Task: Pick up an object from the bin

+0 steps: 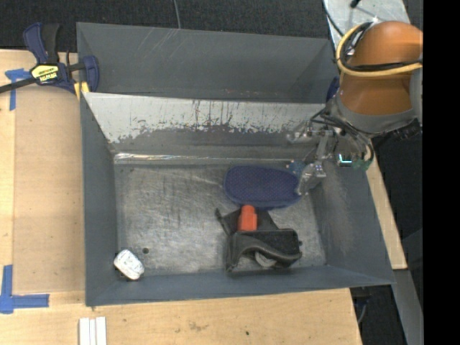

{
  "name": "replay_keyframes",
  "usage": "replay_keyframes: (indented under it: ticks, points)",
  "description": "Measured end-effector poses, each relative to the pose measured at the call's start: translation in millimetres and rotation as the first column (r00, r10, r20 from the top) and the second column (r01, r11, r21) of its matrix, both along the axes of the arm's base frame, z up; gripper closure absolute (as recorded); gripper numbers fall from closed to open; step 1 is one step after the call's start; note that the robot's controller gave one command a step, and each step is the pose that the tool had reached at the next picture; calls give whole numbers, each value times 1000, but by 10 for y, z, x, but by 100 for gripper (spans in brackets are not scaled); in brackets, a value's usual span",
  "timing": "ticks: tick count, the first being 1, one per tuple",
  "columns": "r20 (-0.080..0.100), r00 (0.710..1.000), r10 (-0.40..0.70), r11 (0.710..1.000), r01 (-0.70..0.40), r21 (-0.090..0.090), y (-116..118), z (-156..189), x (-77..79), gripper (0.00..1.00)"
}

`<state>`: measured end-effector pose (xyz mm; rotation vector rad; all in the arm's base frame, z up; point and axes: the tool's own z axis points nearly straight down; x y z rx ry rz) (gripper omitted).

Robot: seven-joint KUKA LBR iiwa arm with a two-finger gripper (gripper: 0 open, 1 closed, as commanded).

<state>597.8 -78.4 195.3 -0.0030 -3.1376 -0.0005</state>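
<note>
Looking down into a grey metal bin point(215, 70), floor scuffed and dull, with dark reddish streaks point(208, 117) running down the sloped back wall. Just a handful of loose bits on the floor, spread out rather than piled up.

Arm point(381, 113) reaching in from the right, with a big rounded orange cover point(377, 63) sitting above the bin's right rear corner. Below that, the gripper point(310, 172), hanging low inside the bin on the right side, near where the back wall meets the floor. Honestly can't tell whether it's apart or together from this angle, too much metal and wiring bunched around the tip.

Right beside the gripper, on its left: a flat dark-blue oval point(260, 185) with a mesh-like texture, lying flat, centre-right and toward the back. Gripper tip right at the oval's right end, touching or just shy of it, hard to say which.

In front of the oval: a small orange block point(248, 218), more or less upright, butted against a lumpy black thing point(267, 246) that looks like folded strap or rubber, with a pale patch peeking out along its lower edge. Black lump close to the front wall, orange block at its upper-left part.

Way off in the front-left corner, well apart from the rest: a small white rounded thing point(130, 264) with some grey marking on it, too small to read. Same story for the oval and the black lump, lettering not readable.
</note>
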Motion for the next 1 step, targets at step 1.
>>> replay_keyframes:
  ticks: [1]
  points:
    - [8, 990, -138, 990, 138, -3, 492, -1098, 266, 0]
